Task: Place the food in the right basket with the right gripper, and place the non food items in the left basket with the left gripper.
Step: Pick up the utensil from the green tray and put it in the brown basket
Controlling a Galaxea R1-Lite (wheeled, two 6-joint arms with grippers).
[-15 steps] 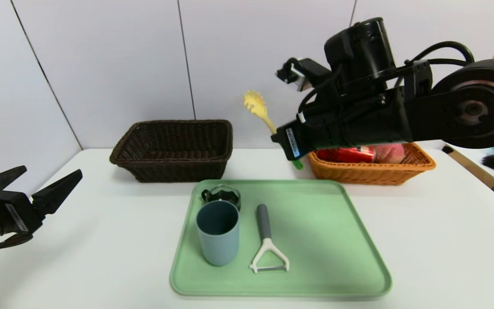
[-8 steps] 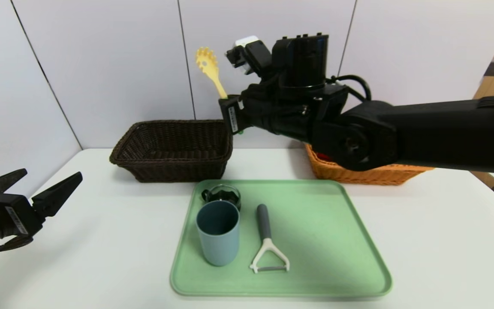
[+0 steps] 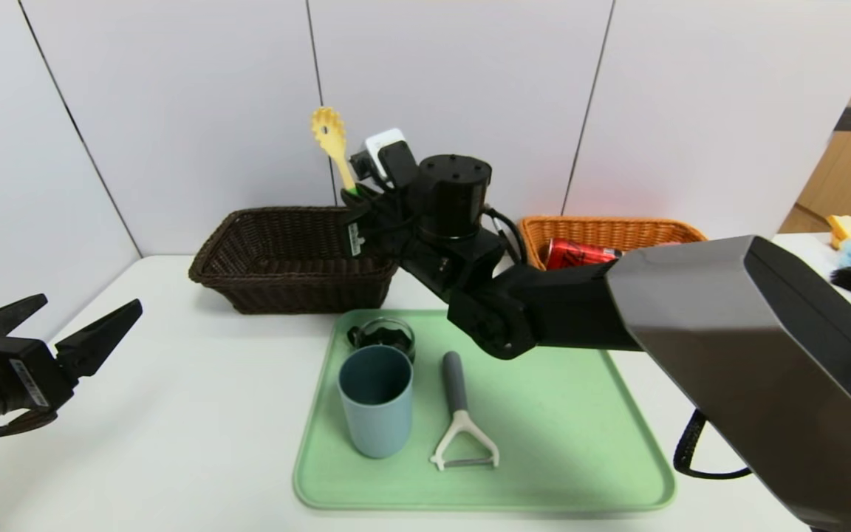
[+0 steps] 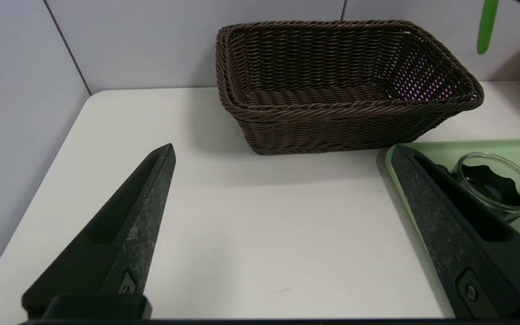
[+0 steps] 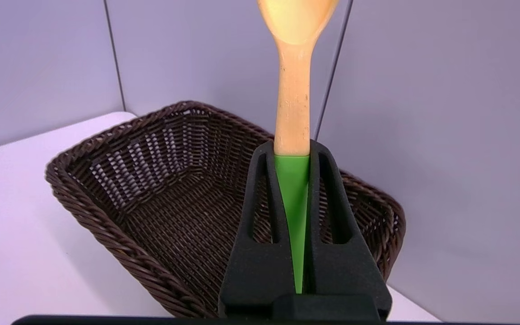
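The right gripper [image 3: 355, 201] holds a yellow pasta spoon [image 3: 332, 140] upright over the near right corner of the dark basket [image 3: 294, 258]. The left gripper [image 3: 63, 325] is held well above the table at the far left with fingers [image 3: 100, 329] spread, and the green tray [image 3: 544, 414] carries a blue cup [image 3: 375, 403] and peeler [image 3: 461, 414]

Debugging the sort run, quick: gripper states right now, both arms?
Left gripper: open, empty, parked near the table's left edge.
Right gripper: shut on the pasta spoon, over the dark basket.

light: bright, even, from overhead
shadows: soft, under the dark basket [image 4: 345, 85] on the counter [image 3: 174, 414]
glare: none
blur: right arm's near casing soft
edges: slight wide-angle bend
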